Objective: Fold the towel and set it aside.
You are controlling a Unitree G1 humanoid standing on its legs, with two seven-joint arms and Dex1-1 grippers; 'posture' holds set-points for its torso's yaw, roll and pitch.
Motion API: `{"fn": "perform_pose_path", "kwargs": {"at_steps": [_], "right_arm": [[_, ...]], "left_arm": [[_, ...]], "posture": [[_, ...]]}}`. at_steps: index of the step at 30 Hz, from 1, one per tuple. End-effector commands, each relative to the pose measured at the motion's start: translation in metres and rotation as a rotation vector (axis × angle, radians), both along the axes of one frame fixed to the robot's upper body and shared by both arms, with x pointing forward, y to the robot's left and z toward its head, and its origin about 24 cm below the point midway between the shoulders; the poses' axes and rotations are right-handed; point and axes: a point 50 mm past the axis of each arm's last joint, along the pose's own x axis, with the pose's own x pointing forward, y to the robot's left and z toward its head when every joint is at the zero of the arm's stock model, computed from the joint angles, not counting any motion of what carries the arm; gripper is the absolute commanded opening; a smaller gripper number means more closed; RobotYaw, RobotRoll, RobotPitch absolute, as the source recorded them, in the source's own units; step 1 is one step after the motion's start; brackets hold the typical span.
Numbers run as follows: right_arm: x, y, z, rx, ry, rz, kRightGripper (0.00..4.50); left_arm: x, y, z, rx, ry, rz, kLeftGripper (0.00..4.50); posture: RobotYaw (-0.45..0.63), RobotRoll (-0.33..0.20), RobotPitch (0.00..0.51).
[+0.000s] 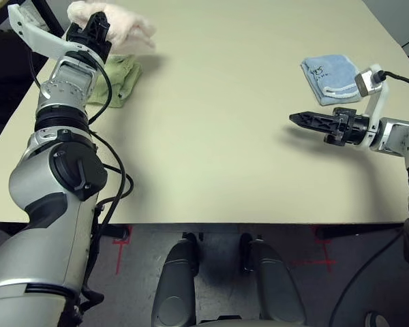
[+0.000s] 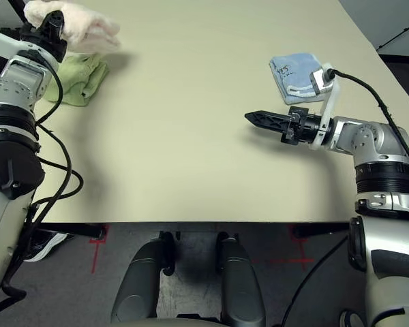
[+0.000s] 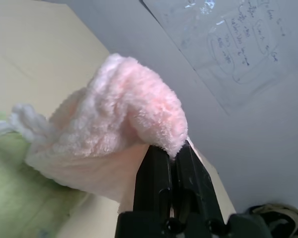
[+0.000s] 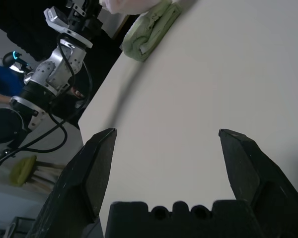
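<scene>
The left gripper was pinched tight on the bunched pink towel, held in the air just above the green towel. This looked like the setting-aside step; next it would need lowering beside the green towel and releasing. Well right of the green towel, the right gripper hovered spread wide, empty.

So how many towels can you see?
3. The pink towel is bunched in the left gripper at the far left. The green towel lies under it. The blue towel lies far right.
</scene>
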Motion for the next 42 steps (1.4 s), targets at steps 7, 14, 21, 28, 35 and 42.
{"fn": "perform_pose_path", "kwargs": {"at_steps": [7,14,21,28,35,42], "right_arm": [[0.000,0.018,0.004,-0.264,-0.536,0.077,4.50],[0.001,0.024,0.004,-0.286,-0.638,0.116,4.50],[-0.002,0.022,0.005,-0.268,-0.614,0.128,4.50],[-0.006,0.022,0.007,-0.261,-0.611,0.133,4.50],[-0.010,0.026,0.008,-0.254,-0.613,0.145,4.50],[-0.013,0.030,0.011,-0.244,-0.615,0.150,4.50]], "left_arm": [[-0.003,0.011,-0.002,-0.002,-0.014,0.040,0.02],[-0.005,0.011,0.005,-0.008,-0.057,0.030,0.02],[-0.009,0.016,0.020,0.021,-0.140,0.082,0.02],[-0.011,0.022,0.020,0.110,-0.135,0.154,0.02],[-0.005,0.019,-0.025,0.094,0.028,0.159,0.02],[-0.004,0.020,-0.042,0.048,0.109,0.196,0.02]], "posture": [[-0.07,0.000,0.223],[-0.07,0.000,0.227],[-0.09,0.000,0.229],[-0.10,0.000,0.229],[-0.11,0.000,0.228],[-0.12,0.000,0.229]]}}
